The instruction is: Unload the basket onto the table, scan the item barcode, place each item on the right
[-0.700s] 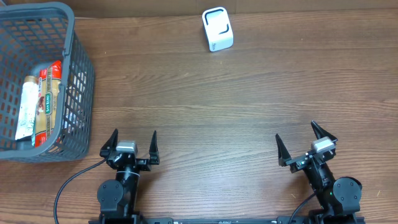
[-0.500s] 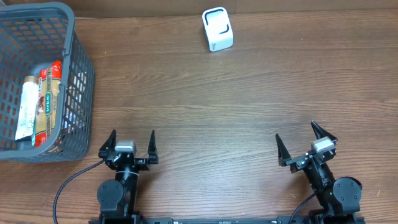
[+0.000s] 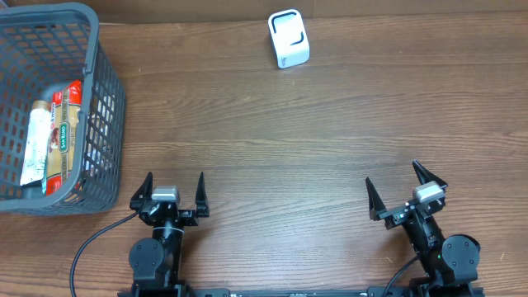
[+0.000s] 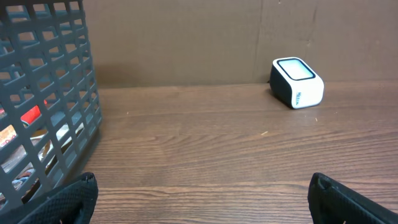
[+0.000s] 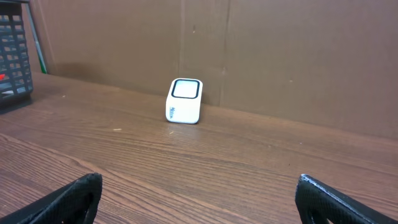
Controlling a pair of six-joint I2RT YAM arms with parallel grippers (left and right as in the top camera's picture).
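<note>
Grey basket [image 3: 106, 74] at far left holds the packaged items [image 3: 62, 132]; the white scanner [image 3: 289, 39] sits far centre on the surface [image 3: 289, 148]. Left pincer [image 3: 175, 178] and right pincer [image 3: 392, 174] stand spread, empty. A reach could snag the basket's tall mesh wall.
</note>
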